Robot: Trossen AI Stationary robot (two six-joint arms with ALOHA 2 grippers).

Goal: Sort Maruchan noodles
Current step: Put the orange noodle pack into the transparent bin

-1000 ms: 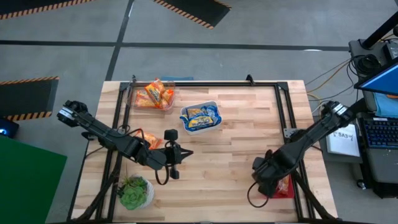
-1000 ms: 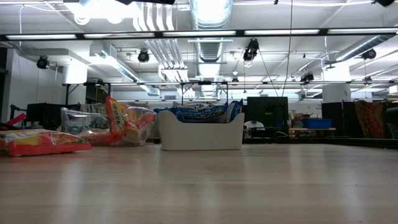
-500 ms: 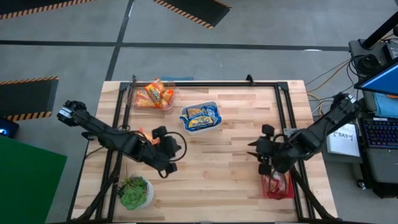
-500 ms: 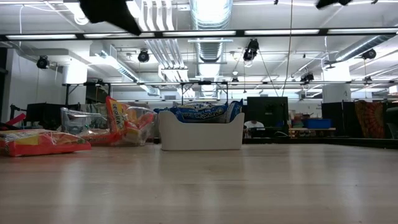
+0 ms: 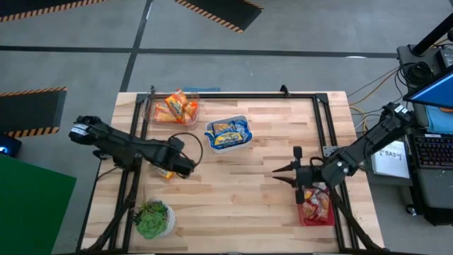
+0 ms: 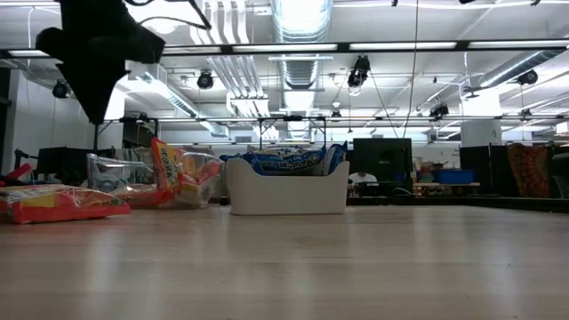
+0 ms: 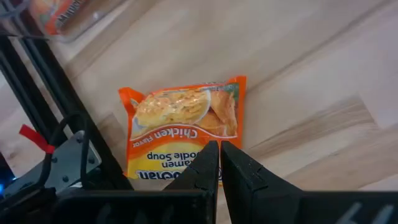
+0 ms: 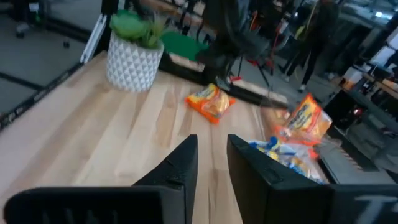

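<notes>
Orange noodle packet (image 7: 180, 134): likely light, crinkly, slippery; pinch an edge; left gripper (image 7: 219, 163) fingers pressed together, right gripper (image 8: 211, 163) slightly parted, empty.

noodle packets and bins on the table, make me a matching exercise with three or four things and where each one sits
Things:
1. loose orange packet
2. blue packets
3. red-pink packets
4. potted plant

Places:
a. in the pink bin at the table's right edge
b. near the table's front left corner
c. flat on the table under the left gripper
d. in the white bin near the table's middle

Pairs: 1-c, 2-d, 3-a, 4-b
</notes>
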